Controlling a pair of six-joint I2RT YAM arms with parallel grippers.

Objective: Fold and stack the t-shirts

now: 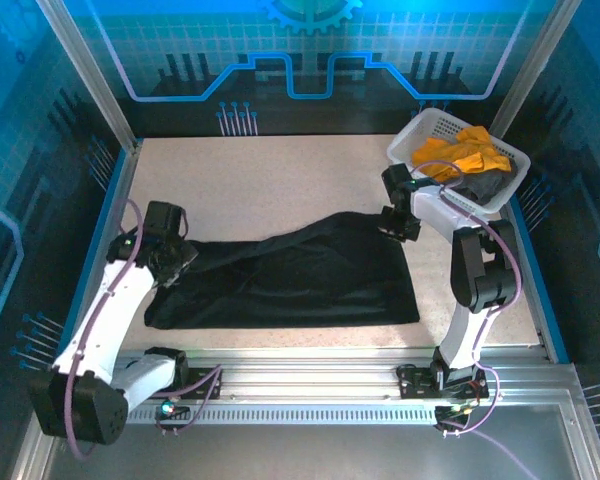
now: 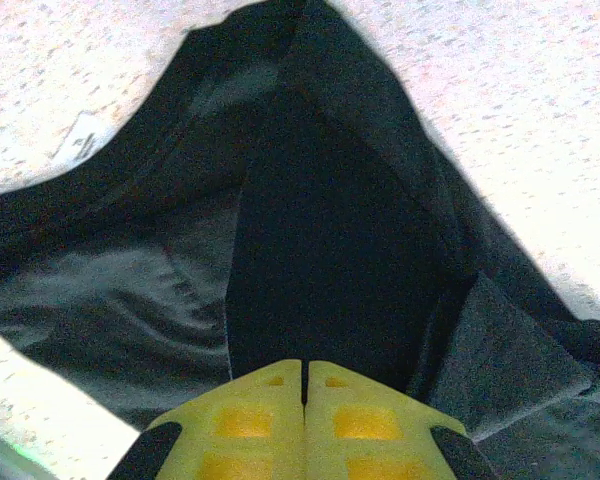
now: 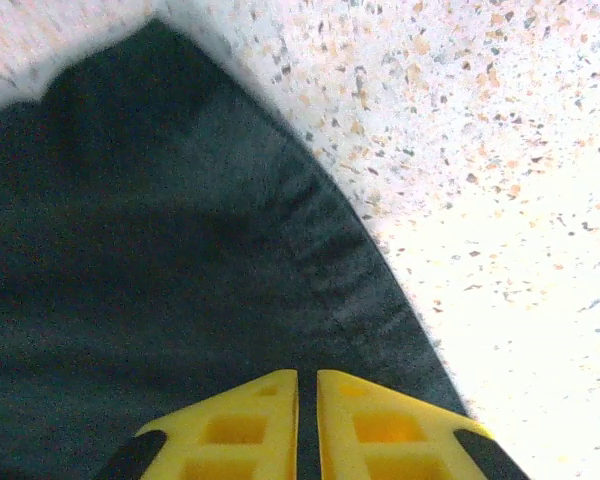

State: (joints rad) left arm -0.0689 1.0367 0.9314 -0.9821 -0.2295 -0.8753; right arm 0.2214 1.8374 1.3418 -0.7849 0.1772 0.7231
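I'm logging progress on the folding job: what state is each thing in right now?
black t-shirt: spread on the table, rumpled, folded in half lengthwise.
orange-yellow t-shirt: crumpled in the basket.
dark grey t-shirt: crumpled in the basket, beside the orange-yellow one.
basket: upright, far right corner.
left tool: shut above the black t-shirt's left end.
right tool: opening at its far right corner.

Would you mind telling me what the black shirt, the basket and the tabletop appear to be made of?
The black t-shirt: soft matte knit fabric, probably cotton; it drapes and creases.
The basket: white moulded plastic, judging by its lattice walls.
The tabletop: hard speckled surface, stone-like or laminate; cannot tell which.
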